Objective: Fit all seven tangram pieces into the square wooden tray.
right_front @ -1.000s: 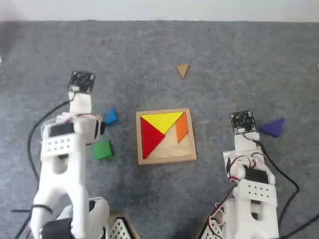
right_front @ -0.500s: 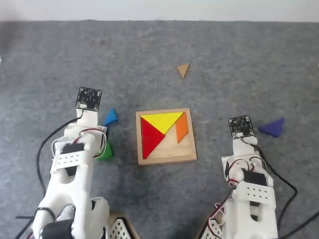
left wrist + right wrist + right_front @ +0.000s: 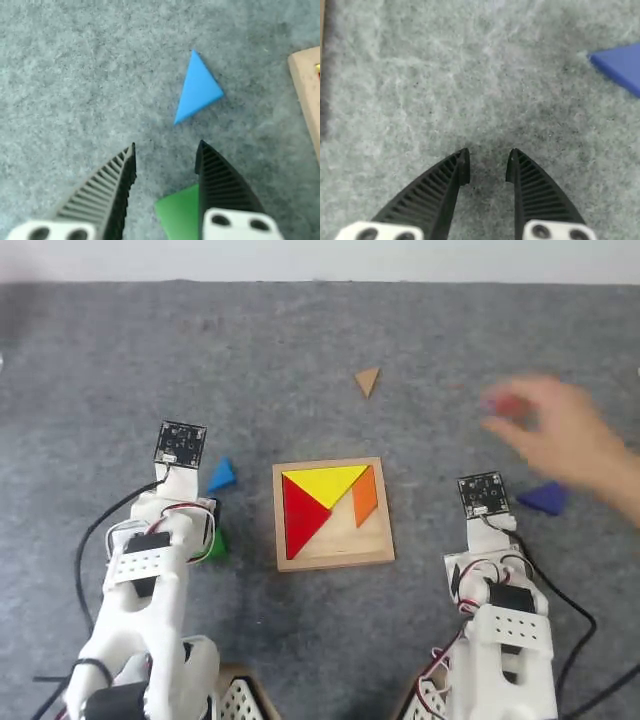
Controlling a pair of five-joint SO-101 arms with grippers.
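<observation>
The table wears a fuzzy grey felt, and on it sits the square wooden tray (image 3: 340, 558) of pale, smooth board, midway between the two arms. Since half a second ago a person's hand (image 3: 565, 435) has come in over the right side, above the dark blue piece (image 3: 545, 498); both arms stay much as they were. The tray holds a yellow triangle (image 3: 322, 485) along its far edge, a red triangle (image 3: 300, 515) on its left and an orange parallelogram (image 3: 365, 495) at its right, with bare wood below. The left gripper (image 3: 166, 147), ribbed black fingers spread, hangs over felt between the light blue triangle (image 3: 197, 90) and the green piece (image 3: 180, 217). The right gripper (image 3: 487, 152) stands slightly parted over bare felt. A plain wooden triangle (image 3: 367, 381) lies farther back.
</observation>
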